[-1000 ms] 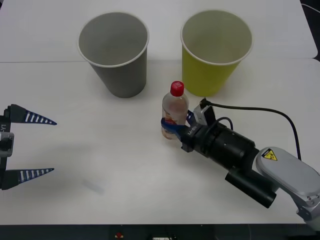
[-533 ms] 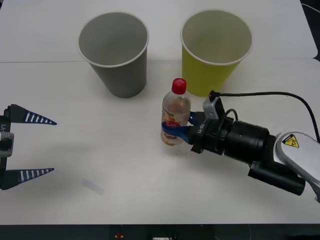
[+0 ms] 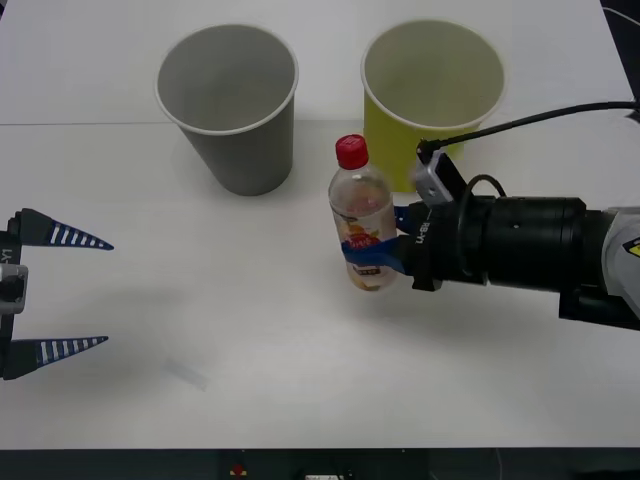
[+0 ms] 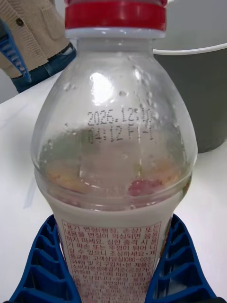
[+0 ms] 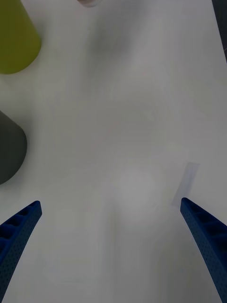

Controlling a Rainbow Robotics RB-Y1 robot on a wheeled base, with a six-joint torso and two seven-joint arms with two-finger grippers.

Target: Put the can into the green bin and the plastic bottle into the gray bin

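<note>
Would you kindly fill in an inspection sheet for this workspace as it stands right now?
Surface: white table, a seam running across its far part.
Job's things: plastic bottle upright, held in front of the bins; gray bin and green bin upright at the far side, gray on the left. No can seen.
Clutter: small clear strip of tape on the near table.
Grippers: right pincer shut on the bottle's labelled lower body; left pincer open, parked at the table's left edge.
Cables: black cable running from the right wrist off to the right.
Surroundings: a person in a beige cardigan beyond the table.
</note>
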